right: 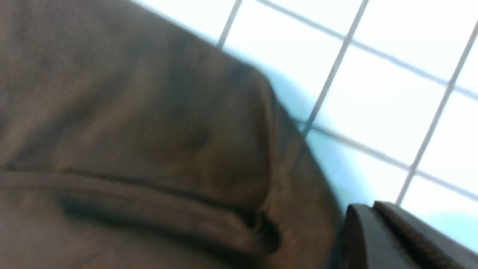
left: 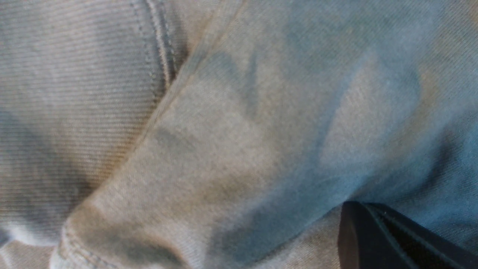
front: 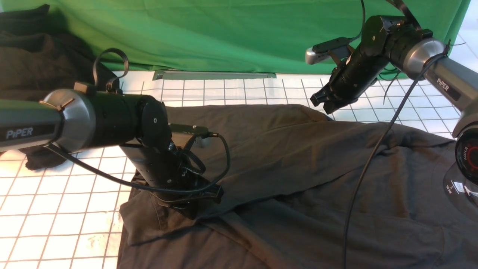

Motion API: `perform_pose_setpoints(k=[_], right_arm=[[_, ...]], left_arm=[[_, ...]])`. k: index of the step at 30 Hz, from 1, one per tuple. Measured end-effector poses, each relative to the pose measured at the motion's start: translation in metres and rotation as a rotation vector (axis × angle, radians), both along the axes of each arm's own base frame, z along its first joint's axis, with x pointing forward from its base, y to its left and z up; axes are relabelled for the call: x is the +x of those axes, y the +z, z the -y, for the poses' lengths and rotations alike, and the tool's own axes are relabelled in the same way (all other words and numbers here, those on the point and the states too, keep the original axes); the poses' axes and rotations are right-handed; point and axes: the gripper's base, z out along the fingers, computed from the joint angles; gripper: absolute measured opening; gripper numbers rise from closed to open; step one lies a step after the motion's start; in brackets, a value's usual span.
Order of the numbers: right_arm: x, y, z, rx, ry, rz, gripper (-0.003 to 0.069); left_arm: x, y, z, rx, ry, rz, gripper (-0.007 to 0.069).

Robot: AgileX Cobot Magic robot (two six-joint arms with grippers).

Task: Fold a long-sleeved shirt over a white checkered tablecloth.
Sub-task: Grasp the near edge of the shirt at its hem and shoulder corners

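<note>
The long-sleeved shirt lies spread, dark and wrinkled, over the white checkered tablecloth, with one part folded across its middle. My left gripper is down on the shirt's left part, shut, its tips pressed into the fabric. The left wrist view is filled by shirt cloth, with the closed gripper against a crease. My right gripper hangs shut just above the shirt's far edge. In the right wrist view the gripper is closed and empty beside a shirt corner and the tablecloth.
A shapeless black heap of cloth lies at the far left. A green backdrop hangs behind, with a metal strip at its foot. The right arm's cable hangs over the shirt. A white neck label shows at the right.
</note>
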Motion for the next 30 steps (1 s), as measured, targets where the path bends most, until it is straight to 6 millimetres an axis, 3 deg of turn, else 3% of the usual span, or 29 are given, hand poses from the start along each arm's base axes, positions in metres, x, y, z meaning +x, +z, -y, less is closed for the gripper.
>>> perform_pose_setpoints(k=[3,5,6,8,10,15,21,23,25,30], right_arm=[[-0.004,0.001,-0.004,0.007,0.006,-0.034,0.009],[-0.007,0.002,-0.013,0.003,0.035,-0.034,0.0218],[-0.007,0.002,-0.014,0.002,0.038,-0.032,0.0227],[-0.007,0.003,-0.021,0.004,0.057,-0.007,0.0318],[-0.005,0.004,-0.024,0.003,0.06,0.019,0.0343],[-0.003,-0.005,-0.021,-0.03,0.062,0.018,0.0235],[-0.003,-0.012,-0.021,-0.039,0.064,-0.002,0.0191],[-0.002,-0.012,-0.02,-0.041,0.064,0.01,0.0083],[-0.001,-0.011,-0.02,-0.041,0.062,0.018,0.0031],[0.002,-0.011,-0.016,-0.078,0.063,0.057,0.002]], left_arm=[[0.0,0.0,0.0,0.0,0.0,0.0,-0.0004],[0.0,0.0,0.0,-0.001,0.001,0.0,-0.0004],[0.0,0.0,0.0,-0.001,0.001,0.0,-0.0004],[0.0,0.0,0.0,-0.002,0.002,-0.001,-0.0004],[0.0,0.0,0.0,-0.002,0.002,-0.001,-0.0004],[0.0,0.0,0.001,-0.008,0.006,-0.004,-0.0004],[0.0,0.0,0.001,-0.011,0.009,-0.005,-0.0004],[0.0,0.0,0.001,-0.011,0.009,-0.005,-0.0004],[0.0,0.0,0.001,-0.011,0.009,-0.005,-0.0004],[0.0,0.0,0.001,-0.011,0.009,-0.005,-0.0004]])
